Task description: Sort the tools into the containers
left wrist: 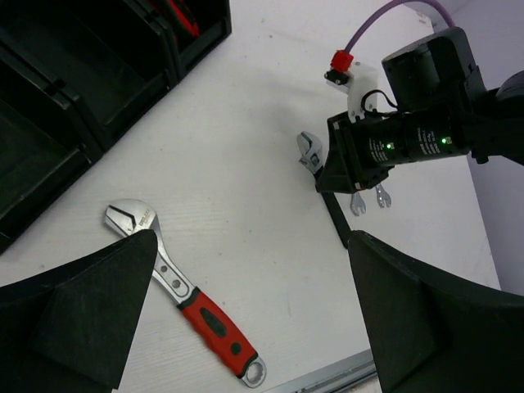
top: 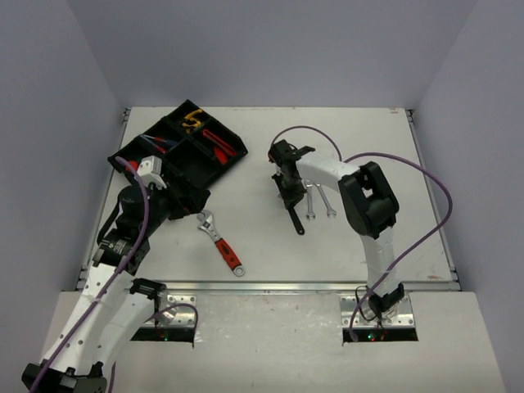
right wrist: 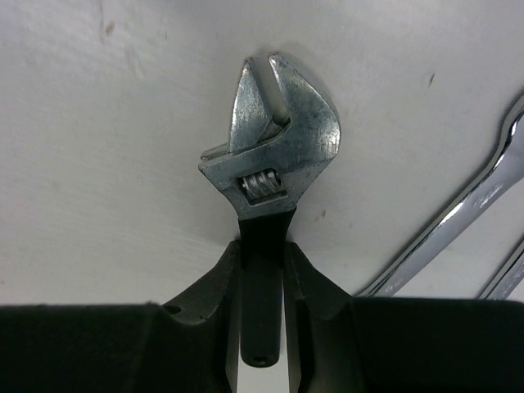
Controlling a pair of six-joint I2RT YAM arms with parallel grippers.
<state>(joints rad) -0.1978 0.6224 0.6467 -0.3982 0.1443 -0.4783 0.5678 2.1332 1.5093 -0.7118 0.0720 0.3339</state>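
Note:
My right gripper is shut on the black handle of a silver adjustable wrench. The wrench lies on the white table, and its handle points toward the near edge; it also shows in the left wrist view. A red-handled adjustable wrench lies on the table in front of the black divided tray. My left gripper is open and empty, hovering above the table beside that red wrench. Two silver spanners lie just right of the right gripper.
The tray's compartments hold yellow-handled pliers, a red utility knife and small screwdrivers. A purple cable loops over the right side of the table. A metal rail runs along the near table edge.

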